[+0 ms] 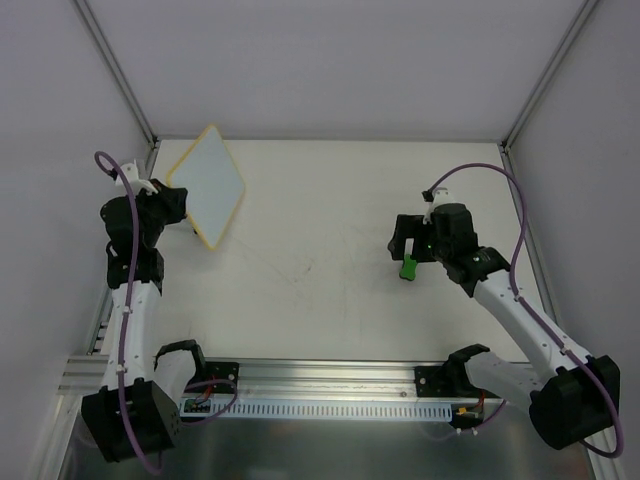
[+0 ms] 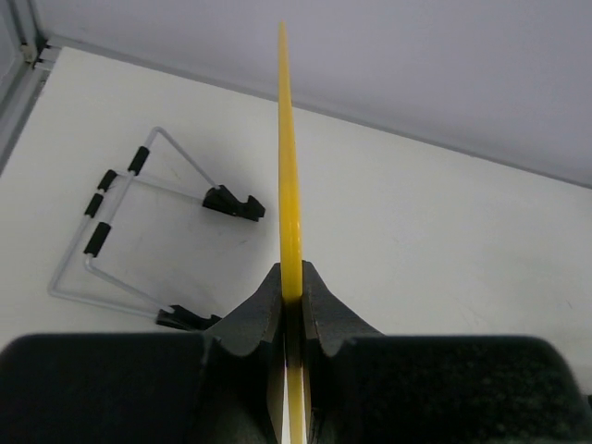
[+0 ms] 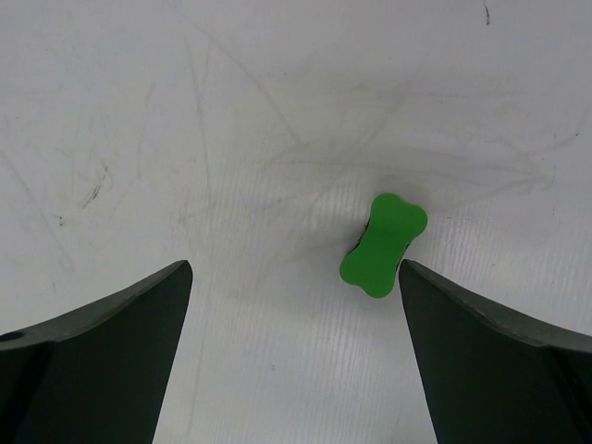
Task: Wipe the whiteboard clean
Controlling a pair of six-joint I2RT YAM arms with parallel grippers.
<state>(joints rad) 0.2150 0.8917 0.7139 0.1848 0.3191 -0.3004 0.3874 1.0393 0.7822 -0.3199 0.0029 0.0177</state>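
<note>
Holding the yellow-framed whiteboard (image 1: 207, 183) at the far left of the table (image 1: 320, 200), the left gripper (image 2: 292, 294) is clenched on the frame's edge.

- Whiteboard: seen edge-on in the left wrist view, standing straight up from between the two black fingers. From above, its white face is turned up toward the camera. No marks can be made out on it from here.
- Wire stand (image 2: 148, 231): clear, with black clips, standing open on the table just beside the board.
- Right gripper (image 3: 294, 273): released, jaws wide apart, hovering over the right half of the table and grasping nothing.
- Eraser (image 3: 384, 243): green, bone-shaped, lying on the table between the open fingers, close to the right one, ungrasped.
- Table: white, scuffed with faint grey scratches.
</note>
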